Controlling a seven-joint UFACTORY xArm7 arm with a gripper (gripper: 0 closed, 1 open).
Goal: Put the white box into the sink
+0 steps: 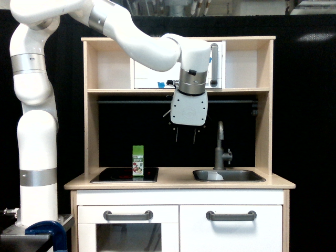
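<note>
A: Where is the white box (214, 176)?

B: It is in the sink (229, 175). I can only see a bit of white poking up over the rim, near the sink's left end in the exterior view. I cannot tell if it stands up or lies down.

A: What does the sink look like?

B: It is a dark grey tub set in the light wood table (178, 181). A tall grey faucet (220, 147) stands right behind it.

A: Where is the tool (186, 137)?

B: It hangs high up in the air, above the table, between the stove and the sink. Two thin fingers (177, 135) point down. They are apart, with a gap between them, and nothing is in them. So the tool is open and holds nothing.

A: Is it close to the box?

B: No. It is well above it and off to the exterior view's left.

A: What is on the other side?

B: A flat black stovetop (124, 174). A green juice carton (138, 160) stands up on it, near its right edge in the exterior view.

A: And the arm (142, 44)?

B: It is big and white with grey rings. It comes up from the exterior view's left and reaches across the front of the top shelf (178, 90).
</note>
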